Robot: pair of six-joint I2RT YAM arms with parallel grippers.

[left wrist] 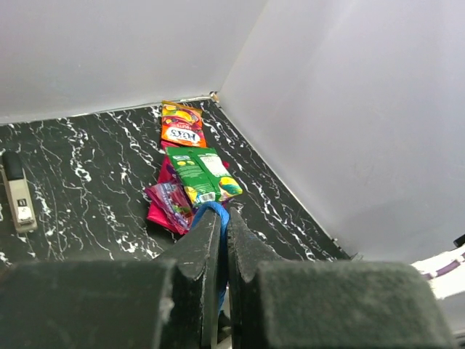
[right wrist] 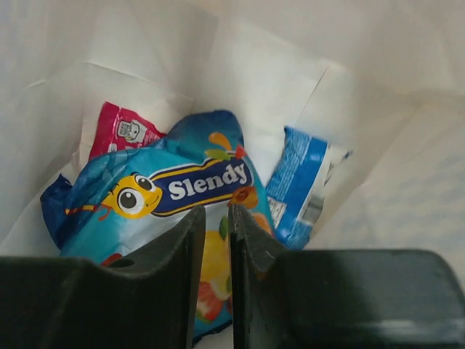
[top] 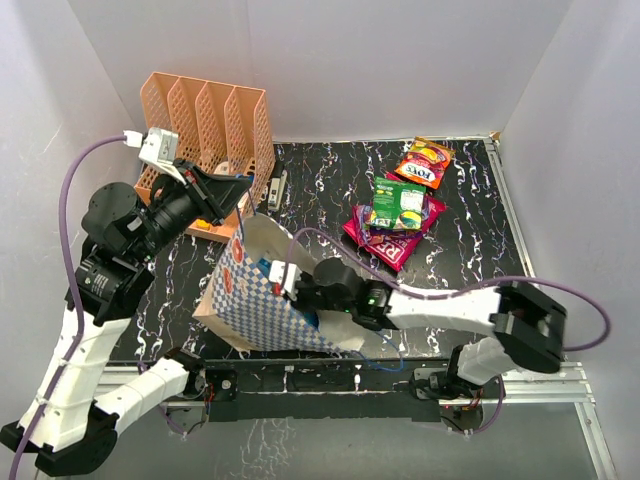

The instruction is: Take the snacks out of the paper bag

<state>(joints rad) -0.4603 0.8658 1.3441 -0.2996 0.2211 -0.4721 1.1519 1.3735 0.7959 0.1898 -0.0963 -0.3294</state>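
Note:
The blue-and-white checkered paper bag (top: 255, 305) stands at the table's near edge with its mouth open. My left gripper (top: 243, 191) is shut on its blue cord handle (left wrist: 215, 215) and holds the rim up. My right gripper (top: 288, 281) reaches down inside the bag. In the right wrist view its jaws (right wrist: 212, 211) stand almost closed on a blue "Slendy" pouch (right wrist: 163, 193). A magenta pouch (right wrist: 122, 131) and another blue pouch (right wrist: 298, 182) lie beside it in the bag. On the table lie an orange-red FOX'S pouch (top: 427, 163), a green pouch (top: 398, 203) and a magenta pouch (top: 385, 238).
A peach slotted file rack (top: 205, 120) stands at the back left, just behind my left gripper. A stapler (top: 275, 188) lies beside it and also shows in the left wrist view (left wrist: 16, 190). White walls close in the black marbled table (top: 470, 240).

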